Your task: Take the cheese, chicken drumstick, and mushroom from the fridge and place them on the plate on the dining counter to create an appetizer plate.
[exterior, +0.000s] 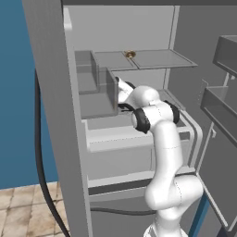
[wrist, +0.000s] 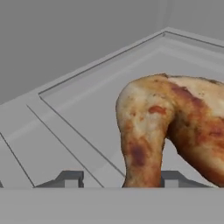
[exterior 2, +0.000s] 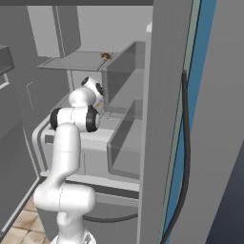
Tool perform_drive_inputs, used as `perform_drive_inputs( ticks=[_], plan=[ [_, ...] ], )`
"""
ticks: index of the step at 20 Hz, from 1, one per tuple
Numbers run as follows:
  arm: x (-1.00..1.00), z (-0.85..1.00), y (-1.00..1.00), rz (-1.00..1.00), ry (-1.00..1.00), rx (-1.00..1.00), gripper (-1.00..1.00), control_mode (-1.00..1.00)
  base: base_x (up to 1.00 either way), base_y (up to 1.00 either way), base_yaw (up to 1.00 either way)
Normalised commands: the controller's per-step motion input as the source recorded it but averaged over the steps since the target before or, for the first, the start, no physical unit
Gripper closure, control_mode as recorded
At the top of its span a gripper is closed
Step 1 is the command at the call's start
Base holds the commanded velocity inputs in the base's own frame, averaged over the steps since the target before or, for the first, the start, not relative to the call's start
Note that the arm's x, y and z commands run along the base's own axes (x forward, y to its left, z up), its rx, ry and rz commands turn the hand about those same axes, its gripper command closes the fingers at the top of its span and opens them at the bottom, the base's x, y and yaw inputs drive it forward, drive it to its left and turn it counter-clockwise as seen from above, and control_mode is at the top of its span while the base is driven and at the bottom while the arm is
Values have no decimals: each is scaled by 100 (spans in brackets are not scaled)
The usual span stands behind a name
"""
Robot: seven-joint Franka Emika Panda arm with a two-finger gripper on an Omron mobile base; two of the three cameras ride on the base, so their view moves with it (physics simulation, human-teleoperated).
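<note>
Risk first: the hand (wrist: 118,179) is straddling the chicken drumstick (wrist: 170,127) off-centre. The hand view shows the narrow end of the drumstick running down between the fingertips (wrist: 70,178), hard against the right one with a clear gap on the left one. If the jaws close from here, my guess is the right pad hits first and shoves or rolls the piece along the shelf, or the grip lands on the tapered, glossy end and it squirts out on the lift. The bulk of the meat hangs off to the right of the grip line, so it could also swing once raised.

Hand state: jaws part open, drumstick between them, probably touching the right tip — not clamped as far as I can see, and I can't tell if contact is real or just overlap in the view.

Location: drumstick lies on a pale shelf inside the fridge (exterior: 51,115), near a back corner. The arm reaches into the middle shelf level. Mushroom (exterior: 130,54) sits on the shelf above — untouched.
</note>
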Motion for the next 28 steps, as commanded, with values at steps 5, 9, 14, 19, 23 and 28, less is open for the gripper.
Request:
perform_drive_inputs(
  ticks=[5,9,14,19,23,28],
  plan=[
    [-20,-54,-41,-4,0,0,100,-100,0,0,0],
    [-89,-26,-17,0,-3,0,100,-100,0,0,0],
    [-100,-30,-1,0,-10,0,100,-100,0,0,0],
    [-100,0,0,0,-16,0,100,-100,0,0,0],
    [-100,49,0,0,-24,0,100,-100,0,0,0],
    [-100,77,0,0,-9,0,100,-100,0,0,0]
  ],
)
